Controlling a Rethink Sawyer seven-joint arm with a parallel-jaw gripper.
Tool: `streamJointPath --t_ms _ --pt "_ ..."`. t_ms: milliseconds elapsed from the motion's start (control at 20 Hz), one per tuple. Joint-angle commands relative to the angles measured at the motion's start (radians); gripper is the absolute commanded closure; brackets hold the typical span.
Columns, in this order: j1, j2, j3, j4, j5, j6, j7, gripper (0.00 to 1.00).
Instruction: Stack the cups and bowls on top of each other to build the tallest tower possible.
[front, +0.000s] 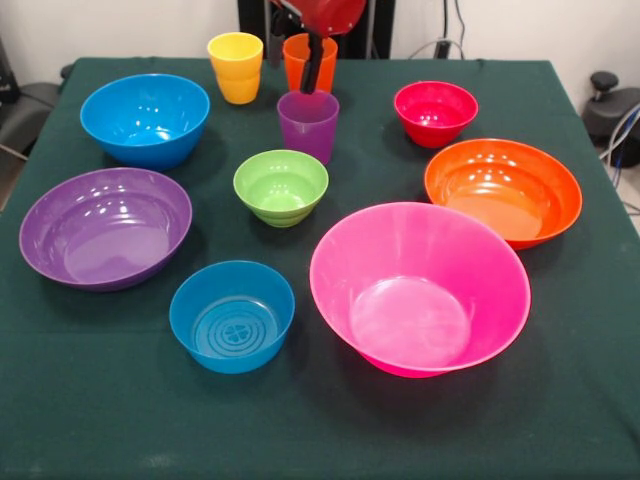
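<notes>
- Nearest the camera, a small glossy blue plastic bowl (232, 316) and a large glossy pink plastic bowl (420, 288) sit upright side by side on the dark green cloth-covered tabletop (90, 400), pink to the right.
- Behind them, a mid-sized glossy purple plastic bowl (105, 227) lies at the left, a small glossy green plastic bowl (281, 187) in the middle, and a mid-sized glossy orange plastic bowl (503, 191) at the right.
- Farther back, a mid-sized glossy blue plastic bowl (145, 119) stands at the left and a small glossy red plastic bowl (435, 112) at the right.
- Between those two stands a translucent purple plastic cup (308, 124), just behind the green bowl.
- At the far edge, a yellow plastic cup (236, 67) and an orange plastic cup (308, 62) stand close together.
- No piece is stacked; every cup and bowl stands alone.
- Overhead at the top edge, the red and black arm's gripper (318, 72) hangs in front of the orange cup, just above the purple cup's rim; whether it is released or clenched cannot be told.
</notes>
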Motion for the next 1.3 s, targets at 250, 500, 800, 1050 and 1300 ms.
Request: streamJointPath --t_ms 250,500,800,1050,1300 --pt "0.021 0.089 0.091 -0.116 -0.023 0.083 0.075 0.00" --pt "-0.012 0.085 0.150 -0.149 -0.056 0.114 -0.022 0.00" --pt "-0.025 0.087 0.191 -0.157 -0.075 0.104 -0.057 0.00" --pt "-0.035 0.113 0.211 -0.224 -0.115 0.165 -0.117 0.00" --pt "-0.059 0.115 0.268 -0.307 -0.213 0.258 -0.265 0.00"
